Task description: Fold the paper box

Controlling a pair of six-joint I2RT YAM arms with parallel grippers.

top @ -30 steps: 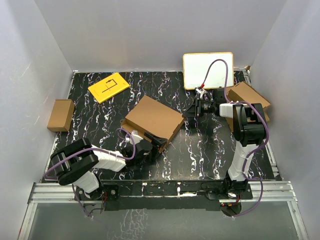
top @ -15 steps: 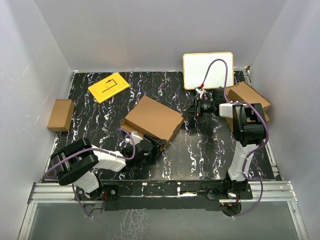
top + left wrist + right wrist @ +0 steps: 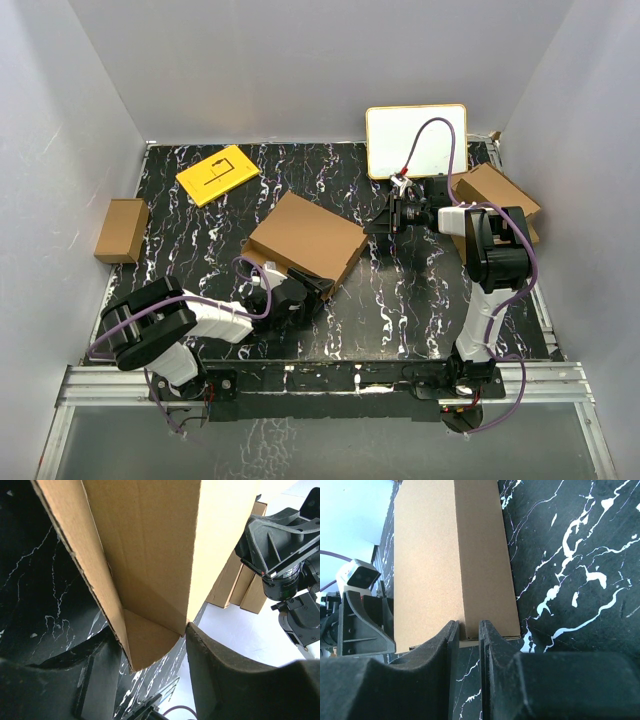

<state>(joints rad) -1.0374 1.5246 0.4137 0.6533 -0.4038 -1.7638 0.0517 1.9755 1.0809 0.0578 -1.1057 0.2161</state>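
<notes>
The bench (image 3: 420, 290) is covered in black marbled sheet, and the paper box (image 3: 305, 235) is set left of its middle, turned slantwise so that 1 corner is pointed at the far wall and 1 at the arms' bases. Its lid is seen not fully closed from above. Its longer sides are judged to run from the left toward the near right, though it appears almost square in the top view.

The left arm (image 3: 190, 320) is laid low across the near-left part of the bench, reaching rightward to the box's near side. It is the nearer of the 2 arms. The right arm (image 3: 490, 270) is raised upright from its base, with the forearm bent over leftward toward the box's right corner.

The left claw (image 3: 152, 645) is set around a cardboard wall at the box's near edge. 1 of its fingers (image 3: 215, 675) is pressed against the cardboard's edge, and the other appears to touch the opposite face, so a grasp on the box is judged. The box therefore lies directly ahead of and above this claw.

The right claw (image 3: 467, 627) is nearly clenched, with a narrow slit left and the box's cardboard likely held in it. The box's right corner is touched in the top view.
</notes>
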